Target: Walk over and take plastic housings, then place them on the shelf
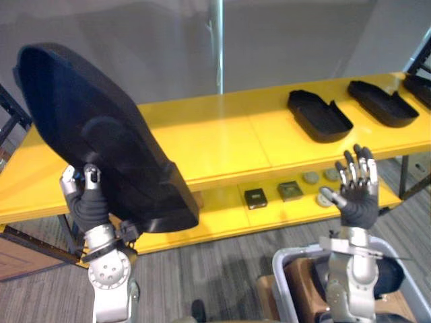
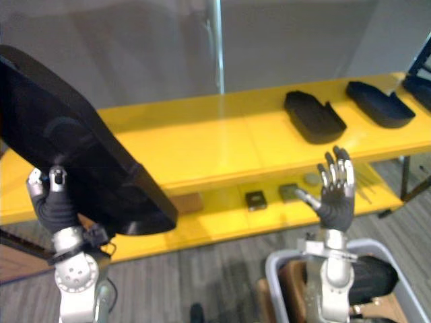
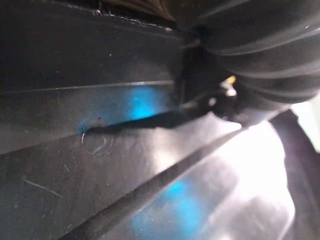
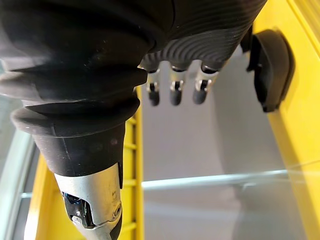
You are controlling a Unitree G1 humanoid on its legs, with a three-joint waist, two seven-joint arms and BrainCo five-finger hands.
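The left hand (image 1: 84, 198) grips a large black housing (image 1: 94, 128) by its left long side, its fingers closed on it. The housing is tilted above the left part of the yellow shelf (image 1: 215, 141) and not yet set down. The right hand (image 1: 358, 195) is raised before the shelf, empty, fingers straight and spread. A second housing (image 1: 318, 116) and a third housing (image 1: 382, 102) already lie on the shelf top to the right, apart. The task seems partly done; the grey bin (image 1: 286, 266) may hold more.
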